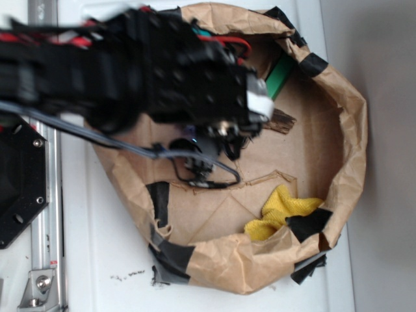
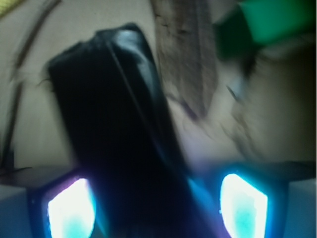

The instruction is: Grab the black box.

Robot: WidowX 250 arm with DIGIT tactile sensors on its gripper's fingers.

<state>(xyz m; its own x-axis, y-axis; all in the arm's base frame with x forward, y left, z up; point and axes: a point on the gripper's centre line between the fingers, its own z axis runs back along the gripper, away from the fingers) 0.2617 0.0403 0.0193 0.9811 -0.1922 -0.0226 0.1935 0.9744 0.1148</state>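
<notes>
White tabletop (image 1: 97,260) carries a crumpled brown paper nest (image 1: 351,149), its rim patched with black tape, as a WidowX arm reaches down into it. From the wrist view, the tool (image 2: 158,203) has its two glowing pads (image 2: 72,208) standing apart on either side of the black box (image 2: 114,124), which lies between them and runs away from the camera at a slight slant; whether either pad touches it yet cannot be told through the blur, so the tool reads as spread, not clamped. In the exterior view the arm's dark body hides the box altogether. Glossy and rounded at its edges, the box looks rigid and light, and judging by that sheen it may prove slippery, so the long flat sides already facing the pads seem the sound place to squeeze, near the middle of its length instead of at a curved corner. Just beyond it lies a brown cork-like chunk (image 2: 185,54), close beside the box's far end, and past that a green block (image 2: 277,22) by the paper wall. A yellow cloth (image 1: 283,211) sits well apart, at the nest's opposite side.
</notes>
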